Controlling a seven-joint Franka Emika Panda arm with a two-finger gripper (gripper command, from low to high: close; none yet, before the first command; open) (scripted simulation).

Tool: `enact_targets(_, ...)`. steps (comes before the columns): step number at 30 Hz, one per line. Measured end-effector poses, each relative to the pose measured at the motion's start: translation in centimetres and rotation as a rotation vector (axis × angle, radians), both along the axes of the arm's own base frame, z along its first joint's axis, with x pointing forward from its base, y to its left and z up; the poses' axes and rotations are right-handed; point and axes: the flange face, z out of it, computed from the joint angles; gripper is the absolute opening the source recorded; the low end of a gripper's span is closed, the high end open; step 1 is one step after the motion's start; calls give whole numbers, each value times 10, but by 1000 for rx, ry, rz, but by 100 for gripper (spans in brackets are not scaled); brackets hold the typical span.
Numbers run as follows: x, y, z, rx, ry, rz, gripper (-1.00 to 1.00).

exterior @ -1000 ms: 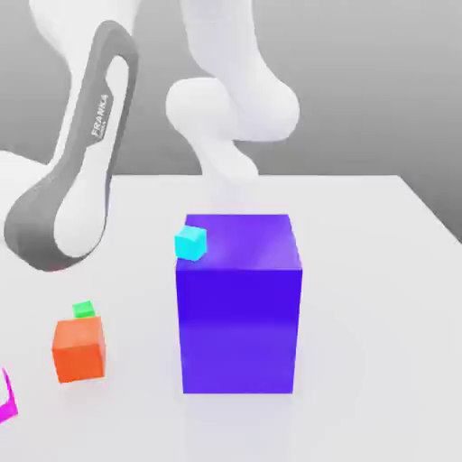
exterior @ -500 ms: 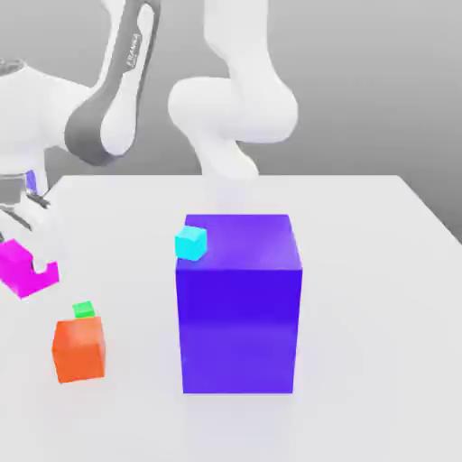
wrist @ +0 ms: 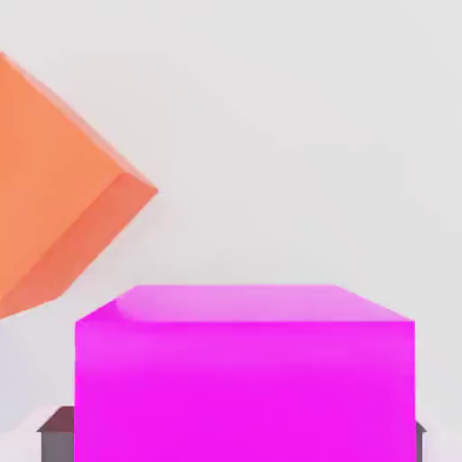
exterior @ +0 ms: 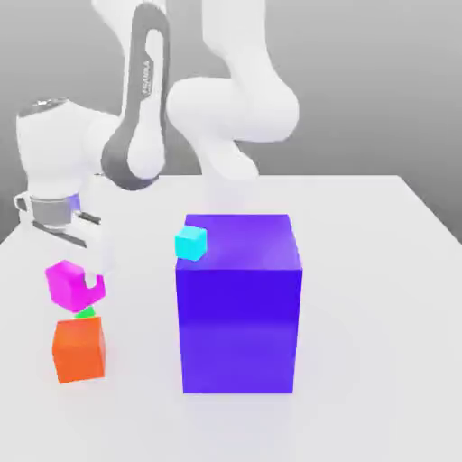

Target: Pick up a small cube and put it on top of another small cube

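Observation:
My gripper [exterior: 79,280] is shut on the small magenta-pink cube [exterior: 65,281], which hangs in the air at the exterior view's left. Lower and off to one side, the orange cube [exterior: 79,350] rests on the white table. In the hand view the magenta cube [wrist: 244,379] sits between my dark fingertips [wrist: 56,435], and the orange cube [wrist: 54,189] lies on the table beyond it, slightly to one side.
A tiny green cube [exterior: 86,312] sits just behind the orange cube. A big blue-purple block [exterior: 239,307] stands mid-table with a tiny cyan cube [exterior: 190,242] at its upper left corner. The white table [exterior: 379,298] extends to the exterior view's right.
The arm has risen and swung toward the exterior view's right, carrying the magenta cube from low at the left edge to a spot above and to one side of the orange cube.

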Motion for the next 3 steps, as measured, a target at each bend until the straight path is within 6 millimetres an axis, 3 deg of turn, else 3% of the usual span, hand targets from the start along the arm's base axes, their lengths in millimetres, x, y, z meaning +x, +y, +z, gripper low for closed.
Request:
enact_targets(1,-1,0,-6,-2,3,-1,-100)
enact_targets(2,-3,0,-10,-4,6,-4,100)
enact_targets(3,-3,0,-10,-4,6,-5,100)
